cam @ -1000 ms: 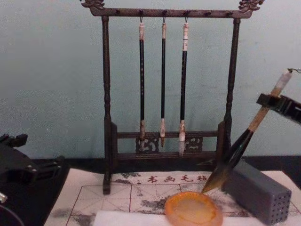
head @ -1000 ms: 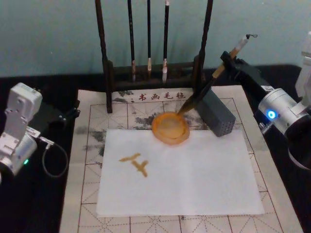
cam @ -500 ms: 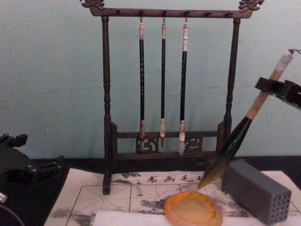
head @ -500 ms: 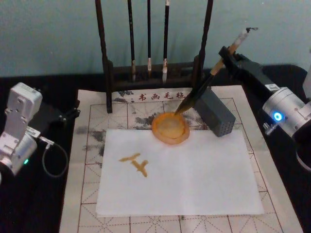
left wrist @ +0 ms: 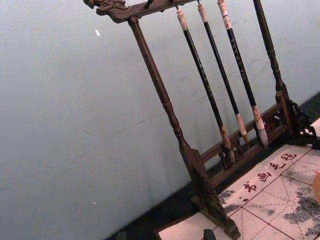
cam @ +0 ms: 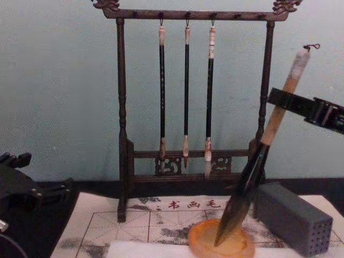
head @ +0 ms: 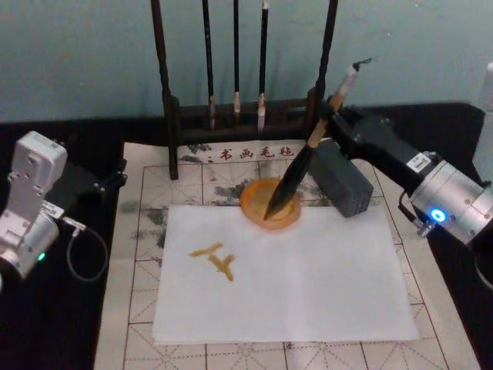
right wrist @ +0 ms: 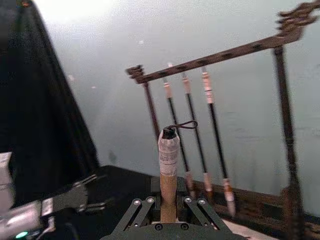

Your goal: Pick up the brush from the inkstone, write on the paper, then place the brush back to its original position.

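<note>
My right gripper is shut on the tan upper handle of the brush, which slants down to the left. The dark bristle tip sits over the orange inkstone, at or just inside its bowl. From the chest, the brush points into the inkstone, with the right gripper clamping it high up. In the right wrist view the fingers flank the handle. The white paper bears a brown ink mark. My left gripper stays parked at the far left.
A dark wooden rack with three thin hanging brushes stands behind the inkstone. A grey block with small holes lies right of the dish, under my right arm. The beige grid mat lies under the paper.
My right gripper moved left and back. The brush tilted more upright, and its tip went from beside the grey block down onto the inkstone. The left arm stayed still.
</note>
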